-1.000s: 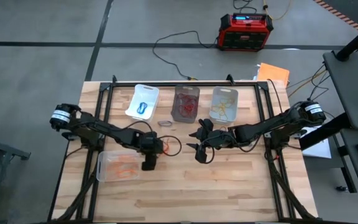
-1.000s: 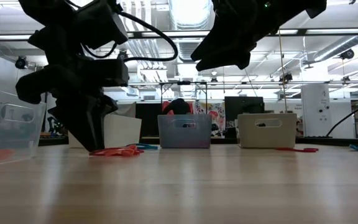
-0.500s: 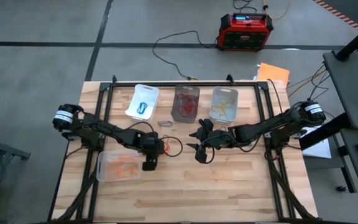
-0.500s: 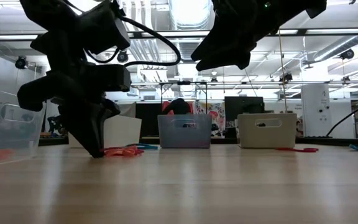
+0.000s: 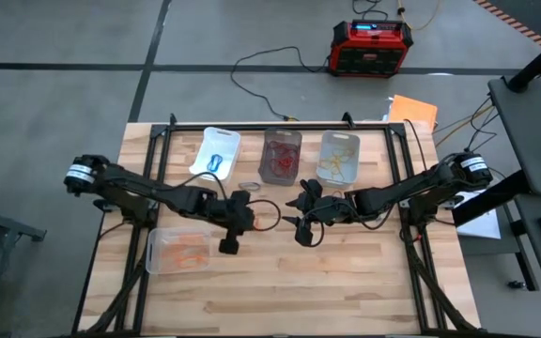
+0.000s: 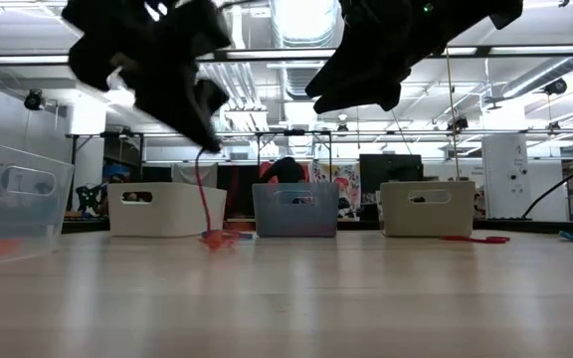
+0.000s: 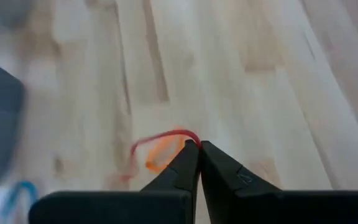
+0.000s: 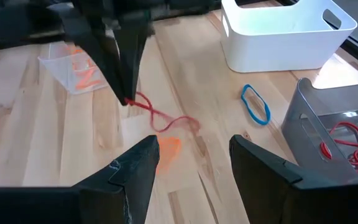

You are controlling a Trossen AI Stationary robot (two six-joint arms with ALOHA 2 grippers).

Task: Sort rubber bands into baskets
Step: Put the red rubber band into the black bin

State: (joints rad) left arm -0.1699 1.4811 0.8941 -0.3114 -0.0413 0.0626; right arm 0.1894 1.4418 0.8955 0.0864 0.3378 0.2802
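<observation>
Now left gripper [image 7: 199, 144] pinches a red rubber band [image 7: 160, 139].
Right gripper [image 8: 194, 155] hovers open beside it, above the counter [image 8: 30, 137].

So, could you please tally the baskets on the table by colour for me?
White: 1, the white basket
Smoky dark: 1, the smoky dark basket
Light grey: 1, the back-row light grey basket
Clear: 1, the front clear basket
Total: 4

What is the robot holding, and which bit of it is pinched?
The left tool pinches a thin red rubber band at its top end; the rest dangles to the wooden table. The right tool is open, holding nothing.
</observation>
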